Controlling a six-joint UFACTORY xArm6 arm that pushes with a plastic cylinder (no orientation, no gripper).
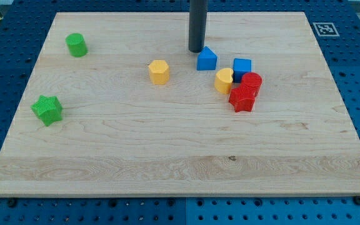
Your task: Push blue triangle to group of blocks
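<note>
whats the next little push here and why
Probably slide my tip toward the view's lower right. It sits just upper left of the blue triangle, and the group, namely blue cube, yellow block and red blocks, lies that way, close by.

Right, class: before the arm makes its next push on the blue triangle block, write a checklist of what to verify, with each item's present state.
1. My tip is close to the blue triangle block, at its upper left: ok.
2. Tip is on the side away from the group: ok.
3. Group is in place at the view's right: blue cube, yellow heart-shaped block, red cylinder, red star-shaped block: ok.
4. Gap between triangle and group is free of other blocks: ok.
5. Yellow hexagonal block, green cylinder and green star block lie off the push line: ok.
6. Tip touching the triangle: cannot tell.
</note>
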